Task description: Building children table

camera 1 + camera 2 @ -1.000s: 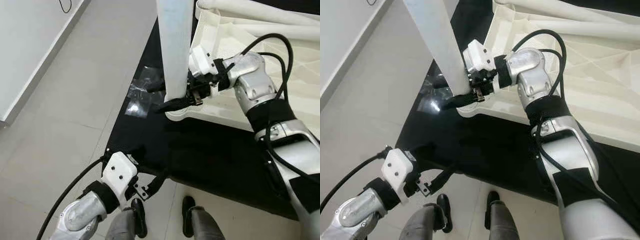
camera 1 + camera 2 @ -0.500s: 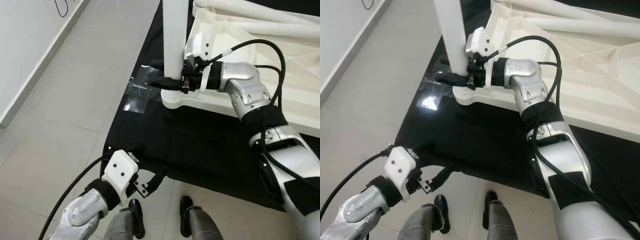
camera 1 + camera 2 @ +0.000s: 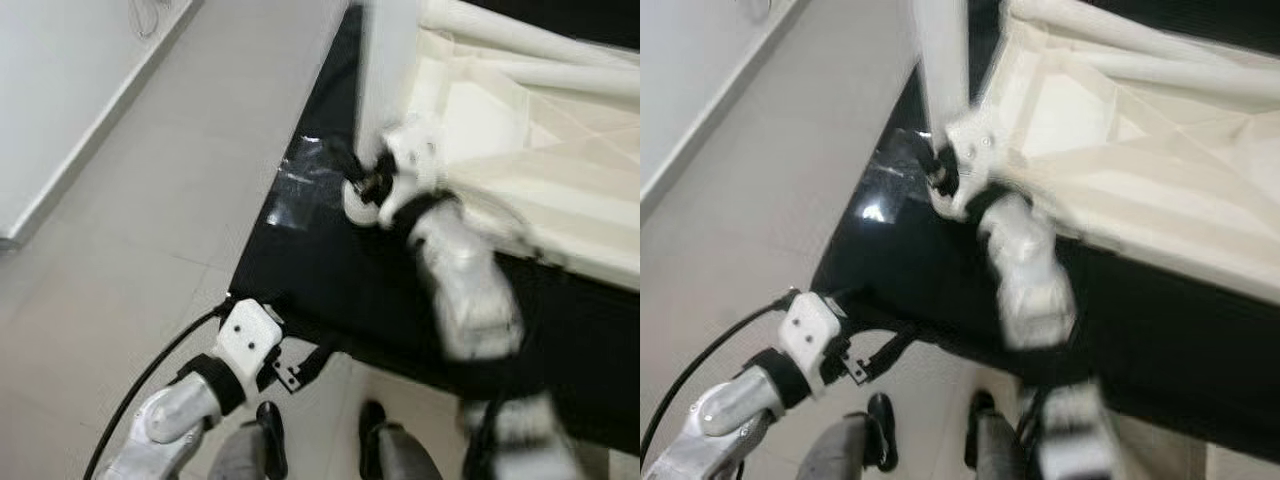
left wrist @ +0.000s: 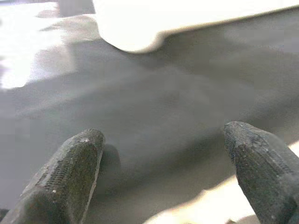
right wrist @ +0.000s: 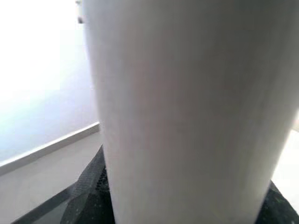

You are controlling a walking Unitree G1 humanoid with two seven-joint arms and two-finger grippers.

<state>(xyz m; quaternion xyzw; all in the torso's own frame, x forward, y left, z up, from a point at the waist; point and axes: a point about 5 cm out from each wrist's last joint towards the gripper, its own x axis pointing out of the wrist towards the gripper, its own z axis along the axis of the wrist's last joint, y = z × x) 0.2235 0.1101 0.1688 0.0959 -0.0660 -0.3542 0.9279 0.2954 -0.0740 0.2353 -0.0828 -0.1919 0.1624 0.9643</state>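
Observation:
A white table leg (image 3: pixel 385 70) stands upright at the near corner of the upturned white table top (image 3: pixel 520 130), which lies on a black mat (image 3: pixel 330 270). My right gripper (image 3: pixel 365 180) is shut on the leg's lower end, and the arm is blurred by motion. In the right wrist view the table leg (image 5: pixel 187 93) sits between the black fingers (image 5: pixel 86 196). My left gripper (image 3: pixel 305 368) hangs open low over the mat's near edge, holding nothing. Its fingertips (image 4: pixel 70 172) spread wide above the mat, with the table top's corner (image 4: pixel 131 32) beyond.
A clear plastic wrapper (image 3: pixel 300 185) lies on the mat left of the table corner. Grey tiled floor (image 3: pixel 150 200) runs left to a white wall (image 3: pixel 60 90). My own feet (image 3: pixel 268 450) stand at the mat's near edge.
The leg went from tilted to upright over the table corner. My right arm swung in closer and is blurred now. The left arm barely moved; the camera shifted a little.

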